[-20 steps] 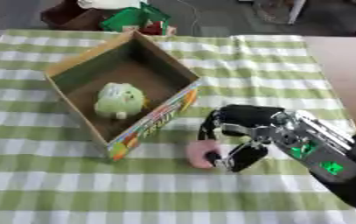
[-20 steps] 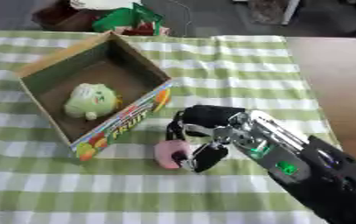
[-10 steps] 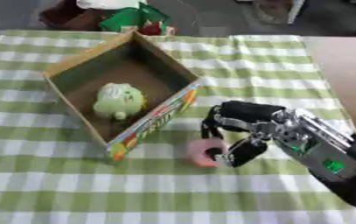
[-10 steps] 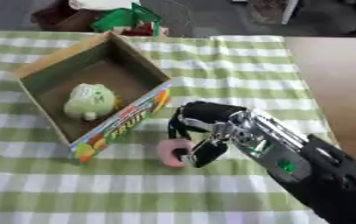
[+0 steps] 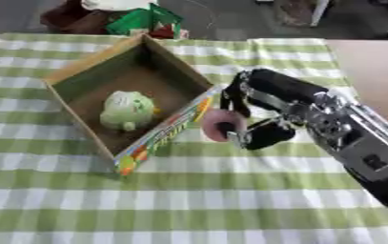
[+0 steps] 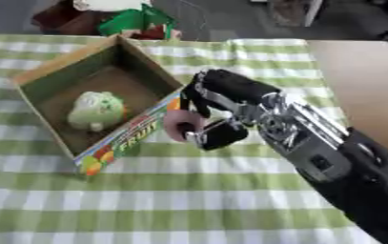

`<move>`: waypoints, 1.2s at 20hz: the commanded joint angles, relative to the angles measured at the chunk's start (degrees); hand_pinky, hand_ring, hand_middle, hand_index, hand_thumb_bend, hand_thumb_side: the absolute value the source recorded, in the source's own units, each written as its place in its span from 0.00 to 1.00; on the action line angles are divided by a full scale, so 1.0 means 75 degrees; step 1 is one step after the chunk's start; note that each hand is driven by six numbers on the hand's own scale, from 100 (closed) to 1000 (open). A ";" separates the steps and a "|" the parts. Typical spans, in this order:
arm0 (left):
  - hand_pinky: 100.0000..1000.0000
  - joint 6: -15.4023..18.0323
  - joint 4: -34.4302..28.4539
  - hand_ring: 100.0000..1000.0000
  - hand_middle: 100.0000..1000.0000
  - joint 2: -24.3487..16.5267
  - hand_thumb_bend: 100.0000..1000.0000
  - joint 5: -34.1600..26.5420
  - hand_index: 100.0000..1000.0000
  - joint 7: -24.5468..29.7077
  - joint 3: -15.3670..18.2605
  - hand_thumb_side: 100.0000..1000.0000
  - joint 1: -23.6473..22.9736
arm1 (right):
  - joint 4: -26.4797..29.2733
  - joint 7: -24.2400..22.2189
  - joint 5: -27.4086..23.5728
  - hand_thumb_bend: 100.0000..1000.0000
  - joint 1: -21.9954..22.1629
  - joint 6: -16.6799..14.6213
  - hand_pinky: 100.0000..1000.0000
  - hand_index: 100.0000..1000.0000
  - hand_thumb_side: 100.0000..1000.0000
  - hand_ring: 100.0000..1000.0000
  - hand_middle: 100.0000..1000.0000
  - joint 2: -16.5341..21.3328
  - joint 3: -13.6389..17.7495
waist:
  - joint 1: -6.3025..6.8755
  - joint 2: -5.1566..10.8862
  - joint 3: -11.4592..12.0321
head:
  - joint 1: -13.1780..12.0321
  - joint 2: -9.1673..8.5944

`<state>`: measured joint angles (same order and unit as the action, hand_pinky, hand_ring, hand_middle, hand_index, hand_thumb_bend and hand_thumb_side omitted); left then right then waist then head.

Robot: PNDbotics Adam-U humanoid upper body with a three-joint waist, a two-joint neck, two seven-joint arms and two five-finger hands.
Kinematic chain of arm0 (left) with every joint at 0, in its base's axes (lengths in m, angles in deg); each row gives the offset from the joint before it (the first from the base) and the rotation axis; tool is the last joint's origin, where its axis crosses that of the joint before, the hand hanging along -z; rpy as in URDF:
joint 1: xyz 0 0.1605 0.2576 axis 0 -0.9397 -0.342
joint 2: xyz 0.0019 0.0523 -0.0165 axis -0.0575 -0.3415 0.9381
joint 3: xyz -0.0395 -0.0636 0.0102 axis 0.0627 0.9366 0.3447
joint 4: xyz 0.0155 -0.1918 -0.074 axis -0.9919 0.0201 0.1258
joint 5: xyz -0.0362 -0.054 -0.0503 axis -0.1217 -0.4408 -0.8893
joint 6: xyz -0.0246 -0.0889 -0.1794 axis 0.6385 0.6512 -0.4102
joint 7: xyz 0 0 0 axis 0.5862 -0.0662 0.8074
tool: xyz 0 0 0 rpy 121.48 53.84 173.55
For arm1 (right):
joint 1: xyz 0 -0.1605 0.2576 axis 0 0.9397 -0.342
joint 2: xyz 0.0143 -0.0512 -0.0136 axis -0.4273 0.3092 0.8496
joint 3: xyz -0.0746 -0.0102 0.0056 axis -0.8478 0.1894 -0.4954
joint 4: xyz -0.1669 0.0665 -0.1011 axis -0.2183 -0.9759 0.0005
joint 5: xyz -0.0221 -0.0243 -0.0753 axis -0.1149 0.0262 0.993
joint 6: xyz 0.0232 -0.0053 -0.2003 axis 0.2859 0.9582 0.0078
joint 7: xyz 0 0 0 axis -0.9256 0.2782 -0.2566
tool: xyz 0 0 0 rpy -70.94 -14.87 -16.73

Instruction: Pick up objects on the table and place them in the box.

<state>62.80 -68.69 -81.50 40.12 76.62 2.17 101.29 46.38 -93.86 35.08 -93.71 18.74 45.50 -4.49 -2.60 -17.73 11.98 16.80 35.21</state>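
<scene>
Lifted off the cloth since a second ago, the pink object (image 5: 219, 125) hangs pinched in the right hand (image 5: 260, 112) beside the box (image 5: 165, 135), where a green toy (image 5: 126, 110) already lies.

Soft, even light is falling on the tabletop (image 5: 188, 205); everything is looking slightly blurred, the hand (image 5: 260, 112) most.

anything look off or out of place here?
Nothing damaged or spilled. The box sits askew to the checked cloth, green toy inside. The right robot hand holds a pink object beside the box wall.
</scene>
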 commanded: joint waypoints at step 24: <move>0.49 0.0021 -0.0058 0.57 0.63 -0.0097 0.00 -0.0051 0.72 0.0042 -0.0041 0.86 -0.0019 | -0.0739 -0.0172 0.0128 0.00 -0.2914 0.0790 0.64 0.44 0.11 0.51 0.19 -0.0814 0.0066 | 0.0102 0.0243 0.0220 | -0.0302 -0.0005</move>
<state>62.83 -68.49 -81.47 39.98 76.74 1.88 100.85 40.99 -94.95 35.38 -114.26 24.61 39.19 -4.32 -2.01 -17.24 13.70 13.98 35.27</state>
